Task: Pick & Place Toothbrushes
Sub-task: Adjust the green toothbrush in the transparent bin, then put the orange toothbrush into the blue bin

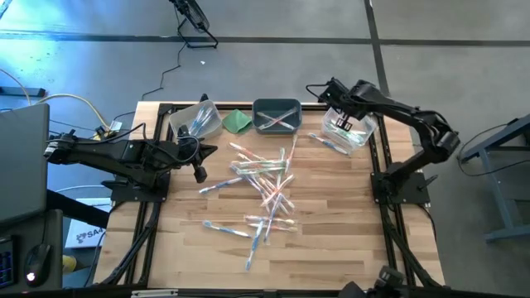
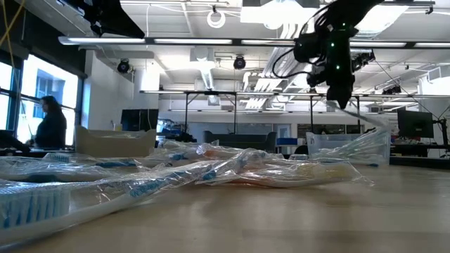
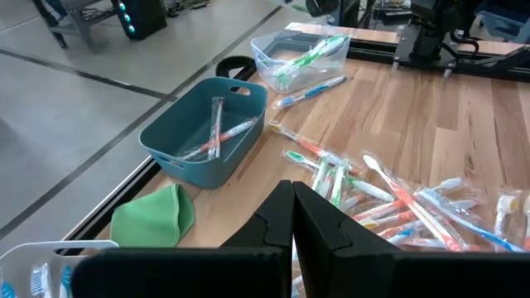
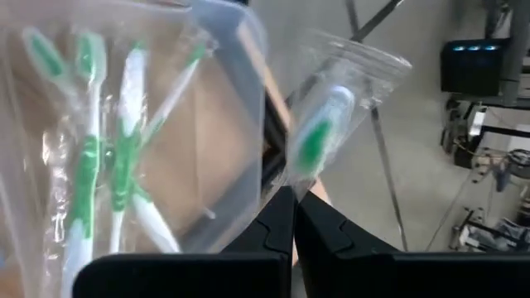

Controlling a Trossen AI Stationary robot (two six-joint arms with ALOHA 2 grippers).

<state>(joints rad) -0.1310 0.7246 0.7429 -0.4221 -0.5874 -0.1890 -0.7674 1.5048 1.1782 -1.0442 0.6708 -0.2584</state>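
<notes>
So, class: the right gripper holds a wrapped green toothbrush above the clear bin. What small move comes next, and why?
Probably open the right gripper: its green toothbrush hangs at the clear bin, which already holds other green brushes.

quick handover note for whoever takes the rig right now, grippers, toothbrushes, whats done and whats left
Right gripper: shut on a wrapped green toothbrush, held above the clear right bin.
Left gripper: shut, empty, waiting near the left bin.
Done: green brushes in the right bin, a couple of orange-red ones in the teal middle bin, blue ones in the left bin.
Left: release the held brush, then clear the pile on the table.
</notes>
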